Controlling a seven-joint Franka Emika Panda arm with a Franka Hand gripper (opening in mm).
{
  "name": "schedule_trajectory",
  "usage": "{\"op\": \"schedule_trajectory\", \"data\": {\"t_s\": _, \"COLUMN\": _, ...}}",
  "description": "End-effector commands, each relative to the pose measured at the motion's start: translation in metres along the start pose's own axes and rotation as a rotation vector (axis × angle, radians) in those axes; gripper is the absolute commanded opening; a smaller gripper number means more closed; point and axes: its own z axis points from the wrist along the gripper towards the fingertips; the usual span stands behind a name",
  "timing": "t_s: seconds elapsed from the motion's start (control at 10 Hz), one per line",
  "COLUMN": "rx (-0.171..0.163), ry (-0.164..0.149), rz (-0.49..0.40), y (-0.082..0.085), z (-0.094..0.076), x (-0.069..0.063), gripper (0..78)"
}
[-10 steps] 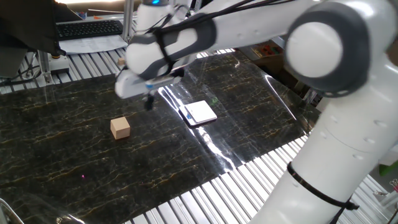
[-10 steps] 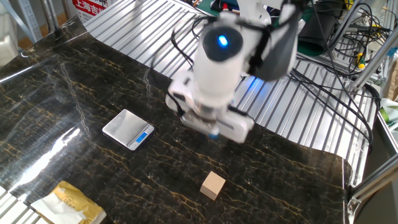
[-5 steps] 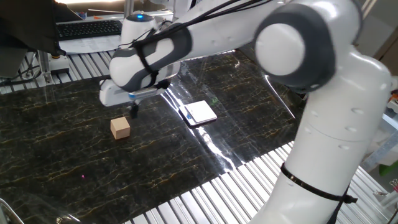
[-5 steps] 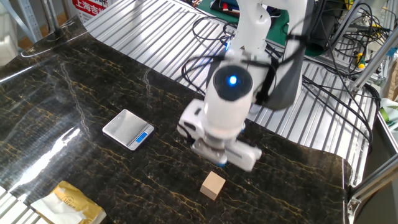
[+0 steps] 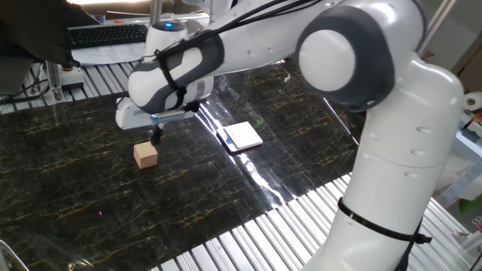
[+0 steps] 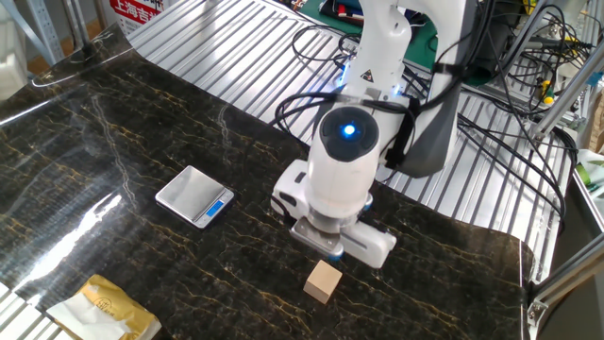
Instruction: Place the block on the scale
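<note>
The block is a small tan wooden cube that sits on the dark marble mat; it also shows in the other fixed view. The scale lies flat on the mat, apart from the block, with a shiny plate and a blue mark. My gripper hangs just above the block and a little to one side of it, not touching it. In the other fixed view the gripper is mostly hidden under the wrist. The jaws' spacing does not show.
A tan packet with yellow material lies near the mat's front corner. A keyboard sits at the back on the ribbed metal table. Cables trail behind the arm's base. The arm's large body spans over the scale side.
The gripper has moved away from the scale and down towards the block, and now hangs just over it. The block and the scale have not moved.
</note>
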Motion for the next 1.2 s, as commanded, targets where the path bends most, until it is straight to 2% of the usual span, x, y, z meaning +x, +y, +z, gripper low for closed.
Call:
{"op": "schedule_trajectory", "data": {"t_s": 0.1, "rx": -0.007, "ry": -0.013, "rz": 0.008, "y": 0.004, "z": 0.003, "x": -0.005, "gripper": 0.0}}
{"op": "schedule_trajectory", "data": {"t_s": 0.5, "rx": 0.027, "ry": -0.019, "rz": 0.005, "y": 0.012, "z": 0.009, "x": -0.008, "gripper": 0.0}}
{"op": "schedule_trajectory", "data": {"t_s": 0.7, "rx": 0.03, "ry": -0.018, "rz": -0.001, "y": 0.014, "z": 0.01, "x": -0.008, "gripper": 0.0}}
{"op": "schedule_trajectory", "data": {"t_s": 0.8, "rx": 0.05, "ry": -0.017, "rz": -0.004, "y": 0.019, "z": 0.014, "x": -0.009, "gripper": 0.0}}
{"op": "schedule_trajectory", "data": {"t_s": 1.2, "rx": 0.05, "ry": -0.018, "rz": 0.001, "y": 0.025, "z": 0.023, "x": -0.014, "gripper": 0.0}}
